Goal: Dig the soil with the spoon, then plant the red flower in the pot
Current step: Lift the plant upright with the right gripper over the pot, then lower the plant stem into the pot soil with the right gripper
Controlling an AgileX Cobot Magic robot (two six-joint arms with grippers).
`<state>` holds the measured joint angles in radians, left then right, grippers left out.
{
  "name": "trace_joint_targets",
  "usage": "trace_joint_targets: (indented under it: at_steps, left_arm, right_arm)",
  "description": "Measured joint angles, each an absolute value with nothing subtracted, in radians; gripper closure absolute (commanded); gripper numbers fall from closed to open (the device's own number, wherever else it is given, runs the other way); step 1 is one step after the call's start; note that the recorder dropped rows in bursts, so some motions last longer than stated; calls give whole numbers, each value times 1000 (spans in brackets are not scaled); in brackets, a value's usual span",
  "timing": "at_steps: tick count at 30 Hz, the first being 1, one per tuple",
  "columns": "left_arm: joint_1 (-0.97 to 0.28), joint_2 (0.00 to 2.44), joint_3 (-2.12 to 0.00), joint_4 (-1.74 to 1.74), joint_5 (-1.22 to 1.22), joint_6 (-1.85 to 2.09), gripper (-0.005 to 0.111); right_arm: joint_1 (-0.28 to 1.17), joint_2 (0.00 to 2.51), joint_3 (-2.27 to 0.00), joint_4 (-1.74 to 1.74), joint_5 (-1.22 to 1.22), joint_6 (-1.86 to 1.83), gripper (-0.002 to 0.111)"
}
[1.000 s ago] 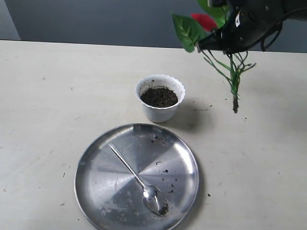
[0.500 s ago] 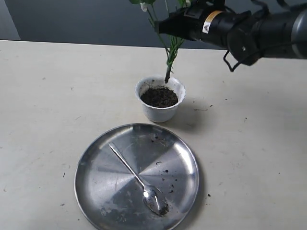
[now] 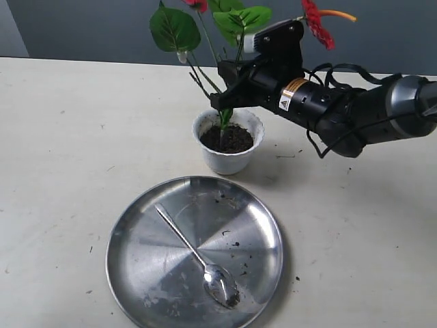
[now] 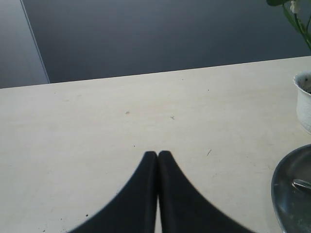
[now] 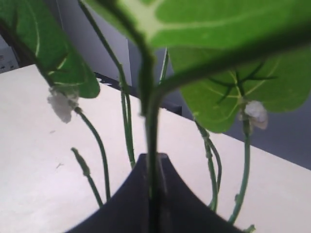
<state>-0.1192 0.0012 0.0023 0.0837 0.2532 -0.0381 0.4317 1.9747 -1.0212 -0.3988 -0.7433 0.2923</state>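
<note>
The white scalloped pot (image 3: 228, 161) stands mid-table with dark soil (image 3: 232, 140) in it. My right gripper (image 3: 227, 101) is shut on the red flower's stems just above the pot, and the stem end reaches down into the soil. The red flower (image 3: 315, 20) and its green leaves (image 3: 174, 29) rise above the gripper; close up the stem (image 5: 151, 145) runs between the shut fingers (image 5: 153, 162). The spoon (image 3: 194, 254) lies in the steel plate (image 3: 136, 232), some soil in its bowl. My left gripper (image 4: 158, 154) is shut and empty over bare table, off the exterior view.
The large round steel plate lies in front of the pot, with soil crumbs scattered on it. The pot's edge (image 4: 303, 99) and the plate's rim (image 4: 282, 184) show at the side of the left wrist view. A dark wall stands behind the table.
My right gripper has carried the flower from the right to above the pot, then lowered it so the stem end goes into the soil. The spoon and plate have not moved.
</note>
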Motion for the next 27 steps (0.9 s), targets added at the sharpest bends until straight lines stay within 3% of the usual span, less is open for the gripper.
trace_joint_targets:
  at_steps: [27]
  left_arm:
    - [-119,1,2,84,253,-38,106]
  right_arm:
    - [432,1997,-1034,-690,-681,309,109]
